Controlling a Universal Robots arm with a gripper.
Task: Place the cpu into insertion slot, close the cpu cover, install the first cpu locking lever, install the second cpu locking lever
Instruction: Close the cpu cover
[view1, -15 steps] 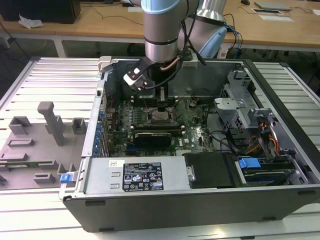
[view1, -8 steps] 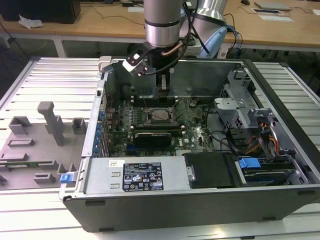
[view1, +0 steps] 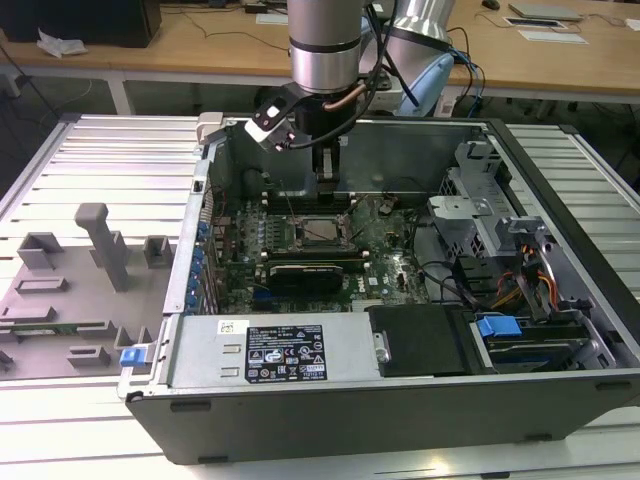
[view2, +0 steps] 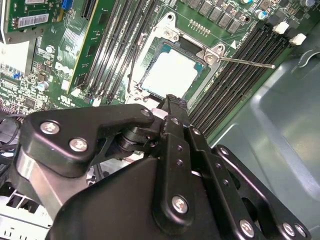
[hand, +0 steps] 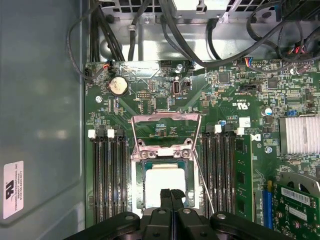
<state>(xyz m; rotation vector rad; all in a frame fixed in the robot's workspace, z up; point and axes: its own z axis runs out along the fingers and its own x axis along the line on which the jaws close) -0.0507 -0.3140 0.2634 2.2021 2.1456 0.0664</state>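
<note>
The cpu (hand: 167, 186) lies flat in the insertion slot (hand: 140, 182), its pale metal face up; it also shows in the second wrist view (view2: 172, 75) and in the exterior view (view1: 322, 232). The cpu cover (hand: 165, 119) is swung open and stands back from the socket. One thin locking lever (hand: 202, 180) runs loose beside the socket and sticks out sideways (view2: 245, 62). My gripper (hand: 171, 194) hangs just above the near edge of the cpu, its fingertips (view2: 172, 102) pressed together with nothing between them. In the exterior view the gripper (view1: 326, 185) sits inside the open case over the socket.
Black memory slots (hand: 107, 175) flank the socket on both sides. A silver heatsink (hand: 300, 135) and a green card (hand: 300, 210) sit to one side, with cables (hand: 190, 40) beyond the board. The case wall (hand: 40, 110) is close by. Grey fixtures (view1: 95, 250) lie at the exterior view's left.
</note>
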